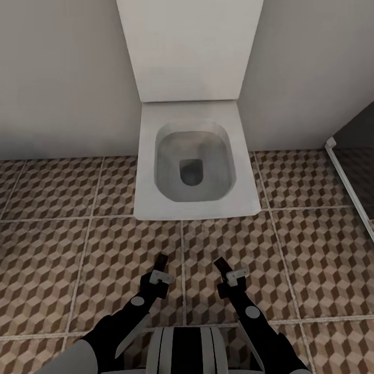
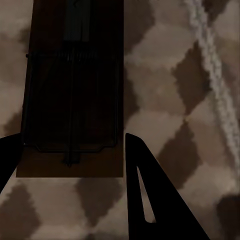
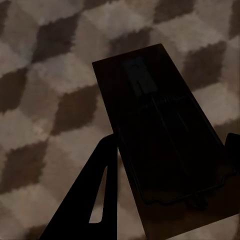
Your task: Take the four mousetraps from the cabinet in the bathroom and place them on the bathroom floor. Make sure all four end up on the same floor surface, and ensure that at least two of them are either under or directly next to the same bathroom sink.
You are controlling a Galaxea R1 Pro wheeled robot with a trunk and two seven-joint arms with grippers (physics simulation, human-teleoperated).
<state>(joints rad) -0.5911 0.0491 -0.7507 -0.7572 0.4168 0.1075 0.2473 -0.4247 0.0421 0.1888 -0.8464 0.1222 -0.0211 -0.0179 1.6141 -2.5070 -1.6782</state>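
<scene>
1. Left hand [image 2: 75, 150] clamps a mousetrap [image 2: 70, 90], a flat brown board with a dark wire frame, over the bathroom floor [image 2: 170, 100].
2. Right hand [image 3: 170, 165] grips another mousetrap [image 3: 160, 135], dark, tilted, above the cube-patterned tiles.

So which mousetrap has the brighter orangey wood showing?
The brown wooden mousetrap between the left gripper's fingers: its lower strip looks orange-brown. The one between the right gripper's fingers looks dark all over.
</scene>
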